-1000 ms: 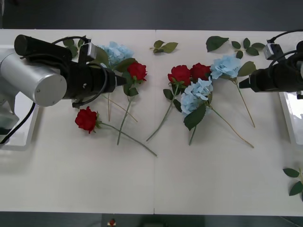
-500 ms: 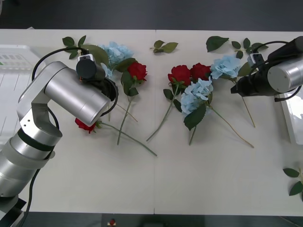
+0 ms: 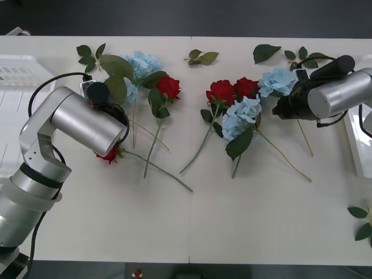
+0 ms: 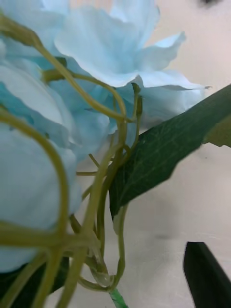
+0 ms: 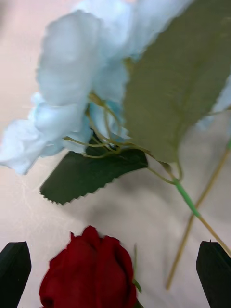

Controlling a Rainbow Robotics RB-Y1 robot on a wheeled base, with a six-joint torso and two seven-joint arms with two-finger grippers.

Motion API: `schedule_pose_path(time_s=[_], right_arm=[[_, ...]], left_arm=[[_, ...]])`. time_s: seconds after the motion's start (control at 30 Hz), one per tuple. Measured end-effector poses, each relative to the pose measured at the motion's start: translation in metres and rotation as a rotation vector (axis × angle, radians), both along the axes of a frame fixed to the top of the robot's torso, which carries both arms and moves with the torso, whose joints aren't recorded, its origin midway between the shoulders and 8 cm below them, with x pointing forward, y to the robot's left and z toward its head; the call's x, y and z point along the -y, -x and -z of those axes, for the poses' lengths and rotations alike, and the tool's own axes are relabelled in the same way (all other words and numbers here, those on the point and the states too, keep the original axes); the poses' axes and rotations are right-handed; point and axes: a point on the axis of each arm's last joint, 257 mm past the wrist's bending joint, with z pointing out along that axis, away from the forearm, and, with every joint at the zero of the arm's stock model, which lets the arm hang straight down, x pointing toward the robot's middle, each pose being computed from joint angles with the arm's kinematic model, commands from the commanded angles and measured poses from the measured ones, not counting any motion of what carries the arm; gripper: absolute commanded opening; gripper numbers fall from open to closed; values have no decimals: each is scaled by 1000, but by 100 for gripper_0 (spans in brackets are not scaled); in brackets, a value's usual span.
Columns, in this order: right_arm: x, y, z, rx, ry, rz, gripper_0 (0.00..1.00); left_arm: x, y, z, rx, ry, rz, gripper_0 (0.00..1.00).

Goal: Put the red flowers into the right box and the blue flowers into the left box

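On the white table (image 3: 192, 221), red flowers (image 3: 222, 91) and blue flowers (image 3: 242, 116) lie scattered between the left box (image 3: 17, 75) and the right box (image 3: 356, 145), none yet in either tray. The left gripper (image 5: 115, 262) hangs over 1 rose (image 5: 89, 272) at the table's left, its 2 black fingers spread wide with the bloom between them and a blue cluster (image 5: 72, 91) just beyond. The right gripper (image 3: 282, 107) is pressed close against the stem junction of the rightmost blue cluster (image 4: 96, 48); 1 black finger (image 4: 209, 274) shows beside the stalks, and whether the jaws have closed on anything cannot be told. These artificial flowers are probably light, with soft crushable heads and thin springy stems. The better hold is likely low on the stem or just under the head, where the wire is stiffest. Leaves may snag neighbouring stems when a flower is lifted.
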Motion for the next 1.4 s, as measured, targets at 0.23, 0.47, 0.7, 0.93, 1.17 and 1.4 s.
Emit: schedule_pose_path(time_s=[0.23,0.47,0.7,0.93,1.17,1.4], right_arm=[[-2,-3,-3,16,-8,-3,0],[-6,-2,-2,8,-31,0,0],[-11,1,-12,3,-116,16,0],[-3,3,-54,37,-165,-5,0],[-16,29,-102,63,-221,-103,0],[-39,73,-154,91,-388,-160,0]], left_arm=[[-19,-9,9,-17,-2,-48,100],[-10,-30,-19,34,1,-39,100],[15,-63,-34,164,60,48,100],[37,-65,0,129,134,89,100],[54,-60,13,113,117,141,100],[54,-65,38,112,111,174,100]])
